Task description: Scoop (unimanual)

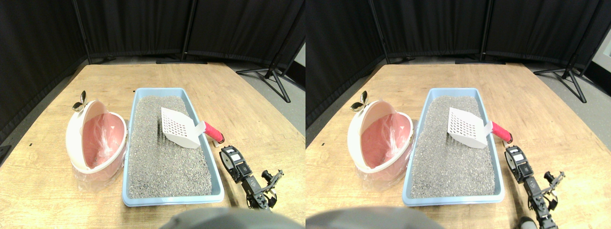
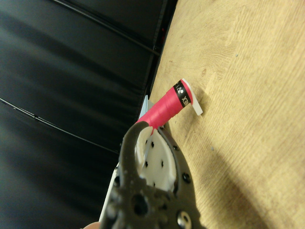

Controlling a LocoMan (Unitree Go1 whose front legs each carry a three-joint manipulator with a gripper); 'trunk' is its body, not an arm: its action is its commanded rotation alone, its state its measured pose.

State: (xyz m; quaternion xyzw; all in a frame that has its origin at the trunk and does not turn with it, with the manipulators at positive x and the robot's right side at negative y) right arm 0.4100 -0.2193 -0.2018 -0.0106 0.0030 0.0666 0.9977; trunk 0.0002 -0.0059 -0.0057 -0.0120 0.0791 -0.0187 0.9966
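A white slotted scoop (image 1: 179, 128) lies on the grey litter (image 1: 164, 162) in a light blue tray (image 1: 172, 199). Its red wrapped handle (image 1: 213, 131) sticks out over the tray's right rim. My right gripper (image 1: 229, 155) hovers just outside that rim, a short way nearer than the handle's end and not touching it. In the wrist view the red handle (image 2: 164, 107) lies ahead of the dark jaw frame (image 2: 152, 191), with the gripper's own whitish finger pads showing inside the frame. Nothing is held.
A pink and white bin (image 1: 72, 138) lined with clear plastic stands left of the tray, with a silver leaf ornament (image 1: 79, 101) on top. All of it rests on a wooden tabletop (image 1: 258, 119). Black curtains and stand legs (image 1: 274, 76) close off the back.
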